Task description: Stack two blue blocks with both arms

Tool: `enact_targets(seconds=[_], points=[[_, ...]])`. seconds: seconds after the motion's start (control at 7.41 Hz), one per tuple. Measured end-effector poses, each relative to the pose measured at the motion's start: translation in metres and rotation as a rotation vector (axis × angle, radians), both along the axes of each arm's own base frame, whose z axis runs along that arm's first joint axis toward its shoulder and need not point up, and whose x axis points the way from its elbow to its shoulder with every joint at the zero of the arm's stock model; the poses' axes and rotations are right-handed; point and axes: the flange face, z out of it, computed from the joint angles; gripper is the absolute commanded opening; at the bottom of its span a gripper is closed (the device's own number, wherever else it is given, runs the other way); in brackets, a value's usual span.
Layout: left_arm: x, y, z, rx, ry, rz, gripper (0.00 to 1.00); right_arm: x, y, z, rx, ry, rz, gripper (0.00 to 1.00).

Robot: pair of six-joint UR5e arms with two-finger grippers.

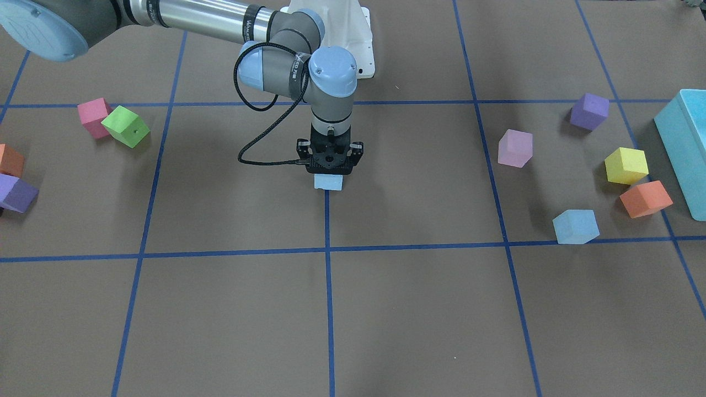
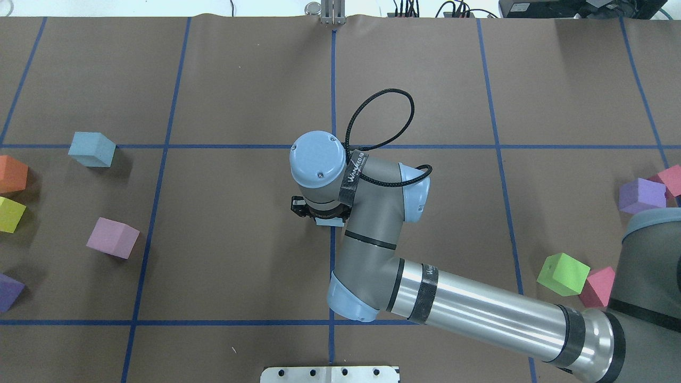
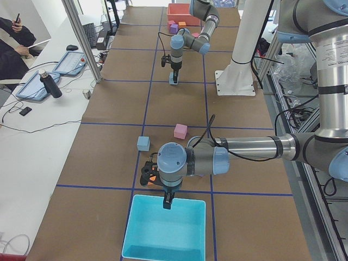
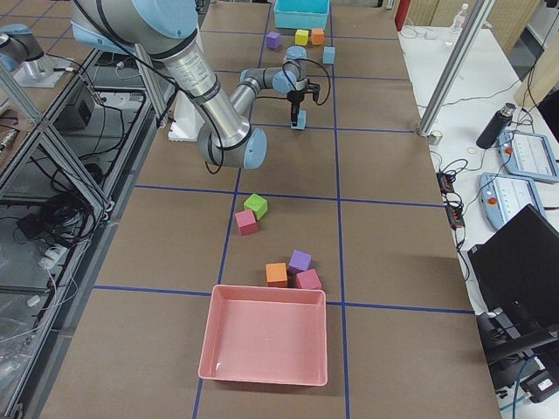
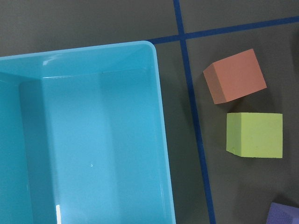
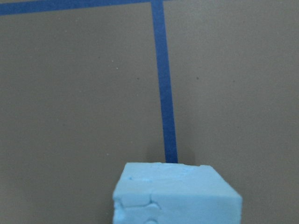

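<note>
One pale blue block (image 1: 329,182) sits on the centre blue tape line, directly under my right gripper (image 1: 329,172). The gripper points straight down and looks shut on it; its fingers are hidden by the wrist. The block fills the bottom of the right wrist view (image 6: 177,193) and peeks out under the wrist in the overhead view (image 2: 329,222). The second blue block (image 1: 575,226) lies alone on the robot's left side, also in the overhead view (image 2: 92,149). My left gripper (image 3: 167,204) hangs over the turquoise box (image 3: 166,231); I cannot tell whether it is open or shut.
Pink (image 1: 515,148), purple (image 1: 589,111), yellow (image 1: 626,165) and orange (image 1: 645,198) cubes lie near the second blue block and the turquoise box (image 1: 684,149). Green (image 1: 126,126), pink (image 1: 94,117), orange and purple cubes lie on the robot's right. A pink tray (image 4: 266,336) stands at that end.
</note>
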Motion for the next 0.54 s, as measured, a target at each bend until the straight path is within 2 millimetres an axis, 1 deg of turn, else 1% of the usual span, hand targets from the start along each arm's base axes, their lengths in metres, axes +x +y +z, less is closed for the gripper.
enact_targets(seconds=[0.13,0.4,0.54], points=[[0.0001,0.0000,0.0000,0.000,0.000,0.000,0.98,0.0004,-0.0005,0.0008,0.005,-0.001,-0.005,0.51],[0.0003,0.0000,0.0001,-0.001,0.000,0.001,0.98,0.0005,-0.0006,0.0014,0.009,-0.004,-0.006,0.98],[0.0004,-0.0001,0.0001,-0.001,0.000,0.001,0.98,0.0008,-0.0007,0.0007,0.010,-0.005,-0.005,0.99]])
